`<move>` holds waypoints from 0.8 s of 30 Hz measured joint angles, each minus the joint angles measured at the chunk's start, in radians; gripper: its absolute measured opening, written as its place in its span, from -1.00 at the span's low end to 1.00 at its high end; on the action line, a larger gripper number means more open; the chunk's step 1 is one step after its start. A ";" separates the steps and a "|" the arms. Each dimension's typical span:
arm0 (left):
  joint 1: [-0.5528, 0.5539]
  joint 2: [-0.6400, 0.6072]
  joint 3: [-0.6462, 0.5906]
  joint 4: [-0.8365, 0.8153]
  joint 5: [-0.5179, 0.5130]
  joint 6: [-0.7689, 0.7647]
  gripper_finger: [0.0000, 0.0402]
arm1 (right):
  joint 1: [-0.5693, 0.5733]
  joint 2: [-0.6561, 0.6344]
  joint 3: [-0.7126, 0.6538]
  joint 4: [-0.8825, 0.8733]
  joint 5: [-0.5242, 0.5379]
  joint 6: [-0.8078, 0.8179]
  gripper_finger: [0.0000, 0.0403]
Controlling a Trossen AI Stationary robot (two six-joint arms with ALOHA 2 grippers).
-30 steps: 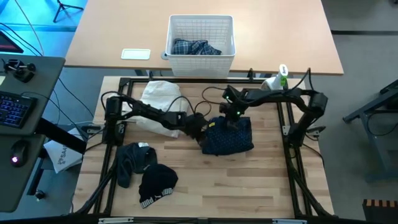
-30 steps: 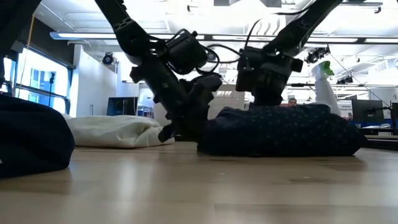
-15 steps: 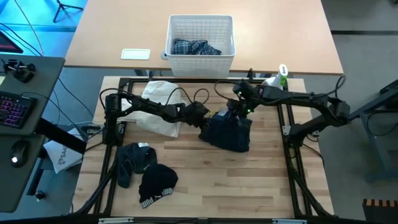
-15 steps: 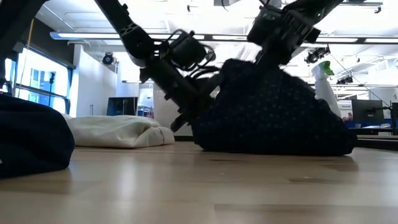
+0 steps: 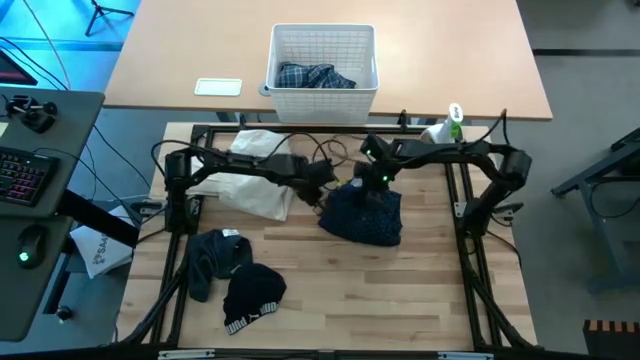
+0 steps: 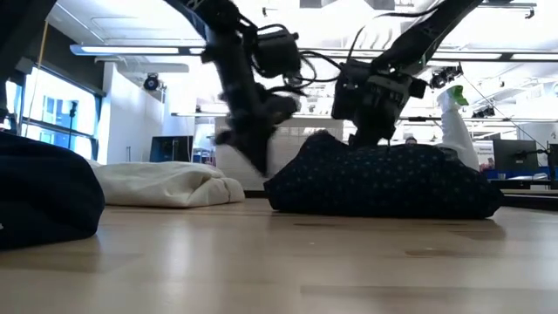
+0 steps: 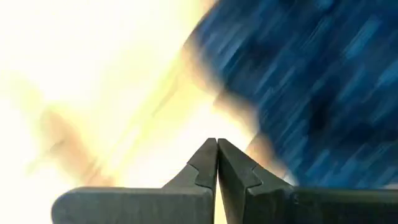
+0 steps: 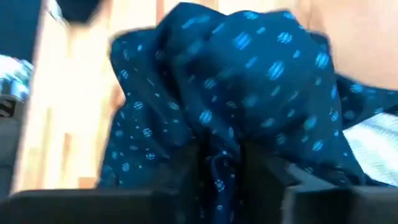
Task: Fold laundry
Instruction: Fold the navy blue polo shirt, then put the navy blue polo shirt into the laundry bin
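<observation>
Lying bunched in a low heap on the wooden table, near its middle, is the navy shirt with tiny white dots. The right gripper is set at the far edge of that heap; in the right wrist view a ridge of the dotted cloth is seen between its two dark fingers, which stand partly apart around the fabric. The left gripper is held just beside the shirt's left edge, raised off the tabletop in the low view, with its fingers pressed together and nothing between them.

A cream cloth is spread under the left arm. Two dark garments are piled at the near left of the table. A blue-and-white plaid shirt is seen inside the white lattice basket on the desk beyond. A spray bottle stands at the far right corner.
</observation>
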 joint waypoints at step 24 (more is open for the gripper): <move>-0.065 0.083 0.030 0.308 0.147 -0.100 -1.00 | -0.191 0.038 0.000 -0.213 -0.039 -0.019 0.79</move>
